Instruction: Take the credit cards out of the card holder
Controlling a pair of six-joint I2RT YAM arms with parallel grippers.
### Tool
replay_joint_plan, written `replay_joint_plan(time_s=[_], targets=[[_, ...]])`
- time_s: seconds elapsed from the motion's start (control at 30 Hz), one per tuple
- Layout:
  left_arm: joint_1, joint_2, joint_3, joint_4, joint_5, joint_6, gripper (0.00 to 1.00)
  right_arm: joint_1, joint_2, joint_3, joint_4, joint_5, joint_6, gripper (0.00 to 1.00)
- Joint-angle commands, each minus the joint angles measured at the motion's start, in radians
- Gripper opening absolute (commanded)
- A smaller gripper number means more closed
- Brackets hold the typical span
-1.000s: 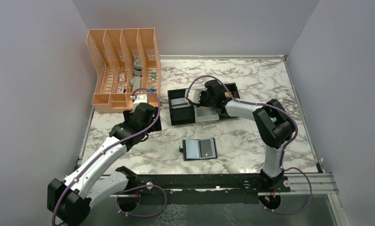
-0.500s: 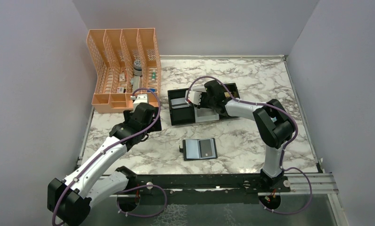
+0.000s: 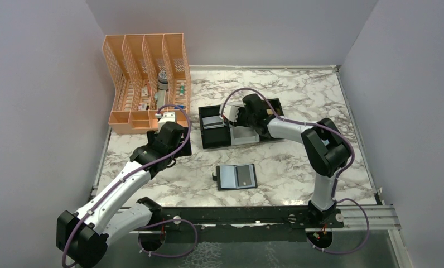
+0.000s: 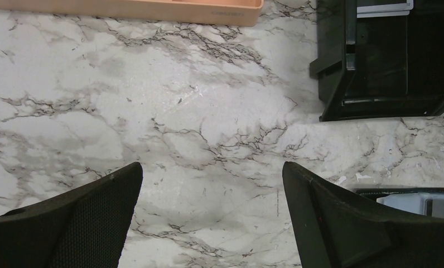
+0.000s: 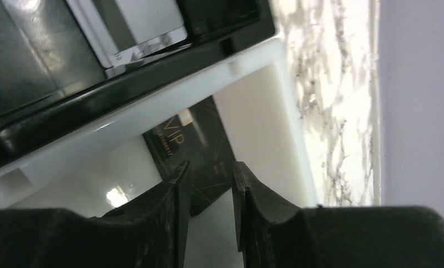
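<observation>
The card holder (image 3: 236, 177) lies open on the marble near the front, with a dark grey credit card (image 3: 244, 175) on its right half. Its corner shows in the left wrist view (image 4: 410, 201). My right gripper (image 3: 237, 120) hangs low over the white tray (image 3: 247, 137). In the right wrist view its jaws (image 5: 210, 166) stand a little apart above a black "VIP" card (image 5: 200, 144) lying flat in the white tray (image 5: 259, 117). A light grey card (image 3: 211, 121) lies in the black tray (image 3: 215, 140). My left gripper (image 3: 178, 146) is wide open and empty over bare marble (image 4: 211, 167).
An orange mesh desk organiser (image 3: 147, 84) with small items stands at the back left; its base edge shows in the left wrist view (image 4: 153, 10). The black tray (image 4: 376, 67) is close to the right of my left gripper. Grey walls enclose the table.
My right gripper has opened very slightly over the trays. The left arm, the card holder and the cards have not moved.
</observation>
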Motion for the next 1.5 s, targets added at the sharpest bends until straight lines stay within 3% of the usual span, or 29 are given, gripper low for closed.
replay_joint_plan(time_s=[0.0,0.33,0.5,0.77,1.1,1.47], targets=[[0.006,-0.013,0.037,-0.015,0.030,0.019,0.99,-0.006,-0.121,-0.029,0.138,-0.019,0.119,0.34],[0.007,-0.097,0.029,-0.012,0.081,0.014,0.99,-0.006,-0.456,-0.340,0.399,0.106,0.584,0.41],[0.006,-0.151,0.003,-0.008,0.121,-0.012,0.99,-0.005,-0.583,-0.419,0.317,0.235,0.915,0.45],[0.006,-0.231,-0.019,0.002,0.114,-0.037,0.99,-0.005,-0.727,-0.539,0.122,0.238,1.330,0.46],[0.006,-0.236,-0.030,0.021,0.178,-0.025,0.99,-0.006,-0.744,-0.590,0.017,0.115,1.536,0.48],[0.005,-0.256,-0.034,0.079,0.357,0.020,0.99,-0.005,-0.755,-0.582,-0.103,-0.081,1.472,0.48]])
